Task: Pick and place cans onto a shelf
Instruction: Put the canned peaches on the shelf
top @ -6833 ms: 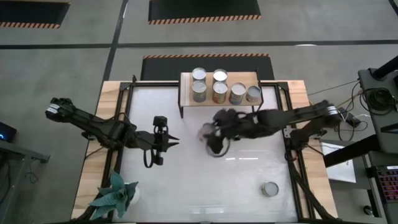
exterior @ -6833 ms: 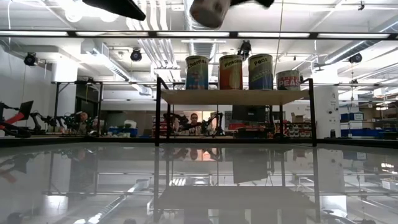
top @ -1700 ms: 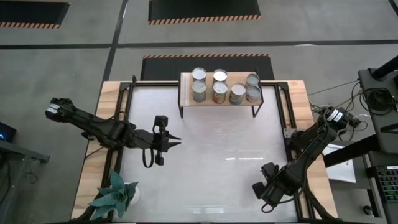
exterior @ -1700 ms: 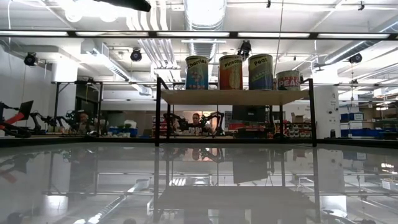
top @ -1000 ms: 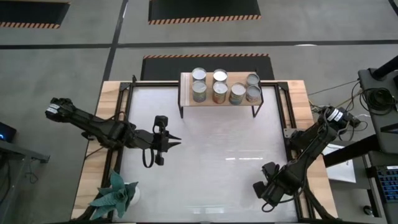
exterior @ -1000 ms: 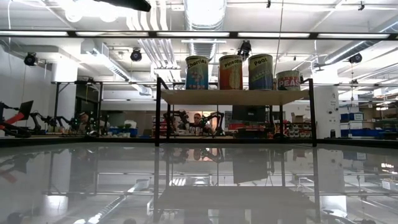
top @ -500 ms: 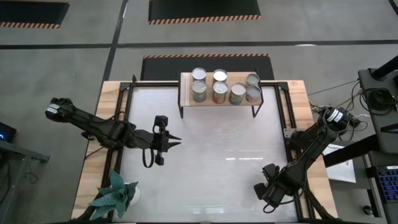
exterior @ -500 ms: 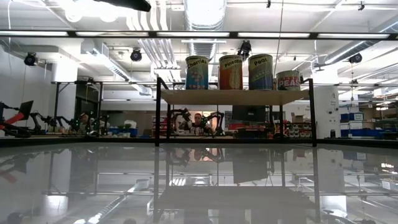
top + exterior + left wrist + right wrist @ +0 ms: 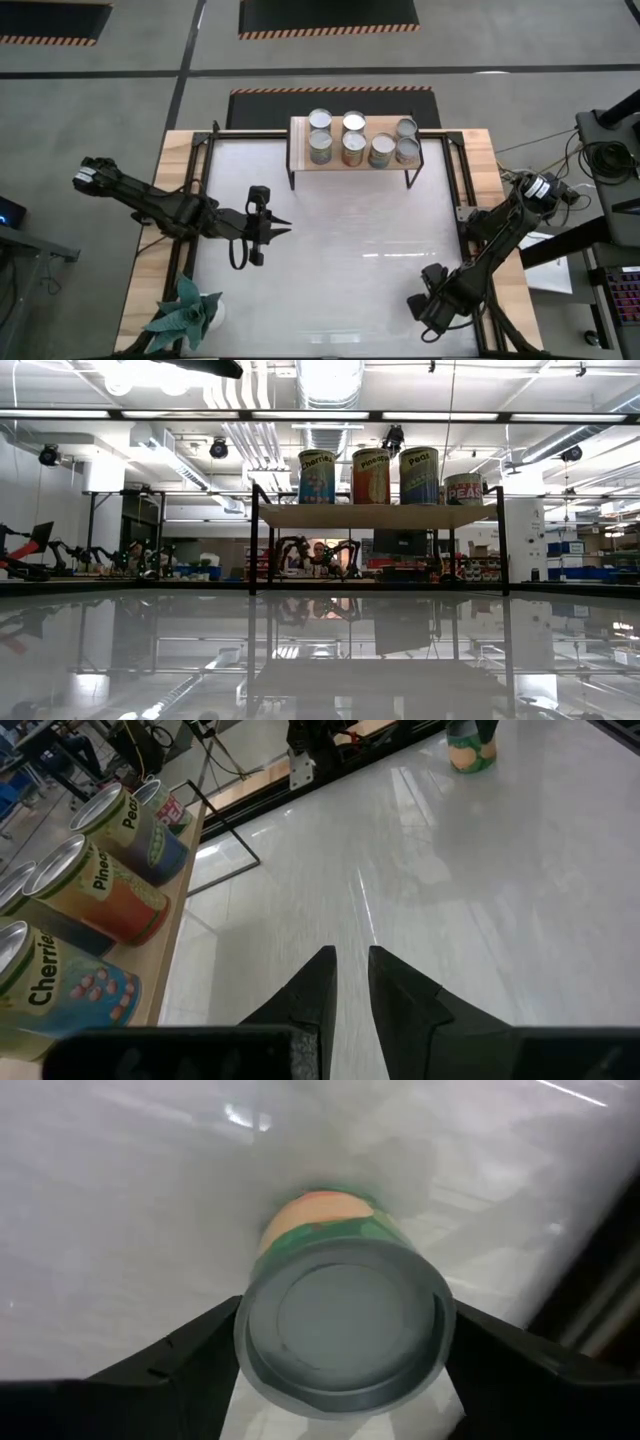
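Seven cans (image 9: pixel 345 138) stand on the shelf (image 9: pixel 352 162) at the table's (image 9: pixel 330 250) far edge: three at the back, four along the front. In the low view I read four of them in a row on the board.

One can (image 9: pixel 342 1312) is left on the table, near my right front corner. My right gripper (image 9: pixel 432 302) is down over it, and in the right wrist view the can sits upright between the two spread fingers (image 9: pixel 175 1370), one on each side of its rim. The pads already touch it; I judge the grasp just made.

My left gripper (image 9: pixel 350 982) waits over the table's left middle, fingers nearly together and holding nothing.

A teal plant (image 9: pixel 183 313) stands at the left front corner.

By my count the task is mostly done: this can remains to be lifted and carried to the shelf.
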